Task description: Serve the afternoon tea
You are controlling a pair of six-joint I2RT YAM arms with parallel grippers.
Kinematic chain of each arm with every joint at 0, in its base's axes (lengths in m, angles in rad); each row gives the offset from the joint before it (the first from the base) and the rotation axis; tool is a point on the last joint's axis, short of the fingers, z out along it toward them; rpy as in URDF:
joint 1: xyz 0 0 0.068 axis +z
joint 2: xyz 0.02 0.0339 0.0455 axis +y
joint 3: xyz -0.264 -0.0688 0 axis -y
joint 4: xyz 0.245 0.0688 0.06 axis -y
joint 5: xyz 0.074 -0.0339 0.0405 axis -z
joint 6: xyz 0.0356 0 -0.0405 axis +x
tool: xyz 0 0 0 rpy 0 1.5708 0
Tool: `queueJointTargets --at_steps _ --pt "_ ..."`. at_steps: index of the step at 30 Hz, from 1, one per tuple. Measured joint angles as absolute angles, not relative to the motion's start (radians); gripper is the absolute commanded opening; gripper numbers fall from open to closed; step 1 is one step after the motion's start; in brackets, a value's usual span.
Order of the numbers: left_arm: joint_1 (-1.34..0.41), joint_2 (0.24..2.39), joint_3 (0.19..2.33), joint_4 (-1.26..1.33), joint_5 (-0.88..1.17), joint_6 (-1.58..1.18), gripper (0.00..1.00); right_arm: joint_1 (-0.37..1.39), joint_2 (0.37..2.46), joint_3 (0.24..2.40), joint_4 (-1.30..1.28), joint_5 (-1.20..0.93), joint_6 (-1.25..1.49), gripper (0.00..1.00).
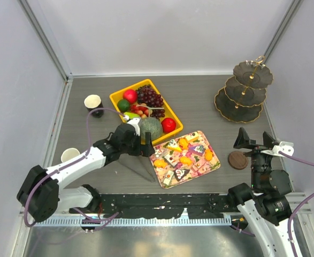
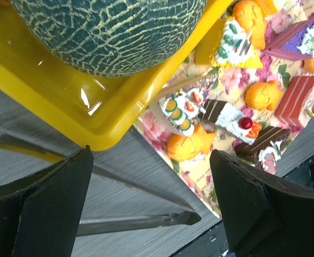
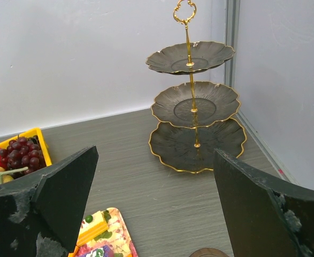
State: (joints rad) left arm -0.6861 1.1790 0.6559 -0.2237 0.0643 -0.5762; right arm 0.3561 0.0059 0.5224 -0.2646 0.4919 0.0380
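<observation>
With left tool (image 2: 151, 155) and right tool (image 3: 155, 155) both spread wide and empty, one orange pastry (image 2: 189, 145) on the floral tray (image 2: 202, 184) (three-tier stand (image 3: 173, 144) bare, far right of worktop (image 3: 124, 160)) should be straddled squarely, cake pieces (image 2: 223, 113) left untouched.

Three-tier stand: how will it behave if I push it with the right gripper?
Probably rigid: the three-tier stand looks like hard plates on a thin gold rod. Pushed high, it may tip; its widest tier sits lowest, so a low push likely slides it.
</observation>
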Motion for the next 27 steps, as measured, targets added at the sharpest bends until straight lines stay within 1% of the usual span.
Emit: queueJointTargets --at_steps 3,7,19,21,23,27 --pt "-0.686 1.247 0.705 -0.211 0.072 -0.572 0.99 0.356 0.006 0.521 -0.264 0.492 0.036 0.95" --pt "-0.685 1.396 0.831 -0.189 0.085 -0.56 0.99 0.356 0.006 0.521 -0.264 0.492 0.033 0.96" --pt "-0.584 1.853 1.398 -0.116 0.149 -0.509 0.99 0.356 0.006 0.521 -0.267 0.483 0.032 0.95" --pt "-0.577 1.869 1.422 -0.104 0.159 -0.506 0.99 0.356 0.006 0.521 -0.27 0.477 0.032 0.95" --pt "-0.576 1.83 1.391 -0.101 0.157 -0.503 0.99 0.356 0.006 0.521 -0.272 0.468 0.032 0.95" --pt "-0.597 1.65 1.245 -0.101 0.15 -0.49 0.99 0.356 0.006 0.521 -0.271 0.457 0.032 0.95"
